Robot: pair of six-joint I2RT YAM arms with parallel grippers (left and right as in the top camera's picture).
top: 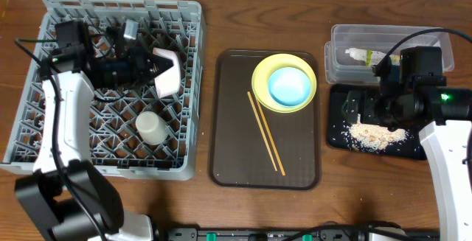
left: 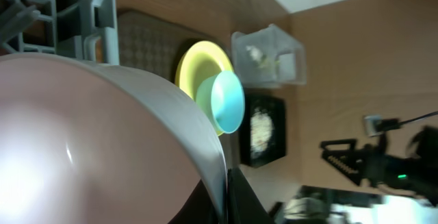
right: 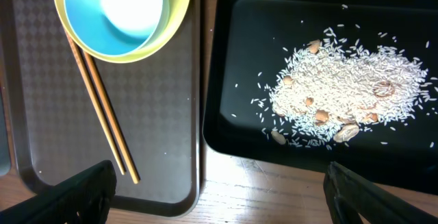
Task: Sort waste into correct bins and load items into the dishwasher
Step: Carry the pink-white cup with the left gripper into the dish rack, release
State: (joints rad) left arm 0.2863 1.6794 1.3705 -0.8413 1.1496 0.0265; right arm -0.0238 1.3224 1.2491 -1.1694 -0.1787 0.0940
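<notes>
My left gripper (top: 153,68) (left: 226,196) is shut on the rim of the white bowl (top: 167,73) (left: 89,142), held on its side over the grey dishwasher rack (top: 118,5). A white cup (top: 150,127) stands upside down in the rack. The light-blue bowl (top: 289,86) (right: 116,11) sits in the yellow plate (top: 259,79) (right: 174,25), with two chopsticks (top: 265,132) (right: 102,121) beside them. The wrapper (top: 365,54) lies in the clear tub (top: 346,35). Rice scraps (top: 377,134) (right: 342,94) lie in the black tray (top: 335,134) (right: 226,114). My right gripper (top: 356,112) (right: 219,203) hangs open above that tray's left edge, holding nothing.
The plate, bowl and chopsticks rest on a large dark brown tray (top: 236,152) (right: 157,148) in the middle of the wooden table. A narrow strip of bare wood separates it from the black tray. Cables run behind the right arm.
</notes>
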